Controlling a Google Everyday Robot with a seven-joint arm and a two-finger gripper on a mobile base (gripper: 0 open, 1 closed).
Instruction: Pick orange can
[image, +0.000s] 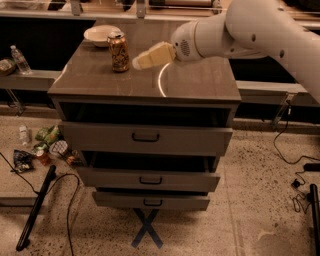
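- The gripper (141, 61), matt cream plastic, hovers just beside the orange can (119, 52), shiny mottled metal.
- Beneath the gripper, the cabinet top (200, 82) is smooth, glossy.
- The arm (260, 30) behind it: smooth white plastic shell.

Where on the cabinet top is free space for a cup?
The cabinet top is bare along the front edge and right side. Crowded: back left corner, with bowl, orange can, and the gripper just right of the can.

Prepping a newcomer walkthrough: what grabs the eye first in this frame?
The big white arm across the upper right, its gripper over the cabinet top just right of the orange can, which stands before a white bowl. Below, the drawers stand pulled out, and litter lies on the floor at left.
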